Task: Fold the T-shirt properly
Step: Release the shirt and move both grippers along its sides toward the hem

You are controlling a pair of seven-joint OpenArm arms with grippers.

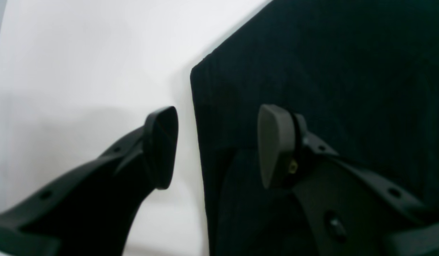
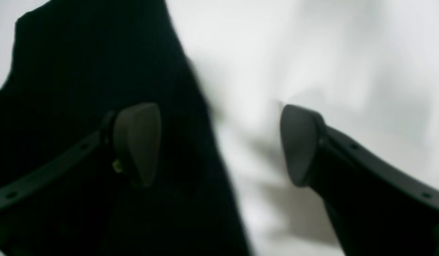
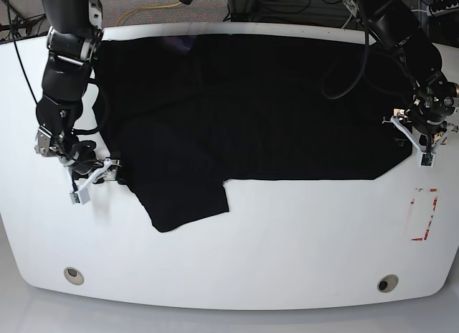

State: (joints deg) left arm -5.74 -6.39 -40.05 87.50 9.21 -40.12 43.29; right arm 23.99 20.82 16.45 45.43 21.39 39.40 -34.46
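We see two arms of glossy black rounded segments, with black cables looping beside the upper links. Each wrist ends in a pale, whitish bracket. The left gripper (image 1: 217, 147) has matte black finger arms with small round screw holes; one pad (image 1: 274, 145) is grey and rounded, with a small yellow fleck behind it. The right gripper (image 2: 219, 145) is built alike, with dark grey pads.
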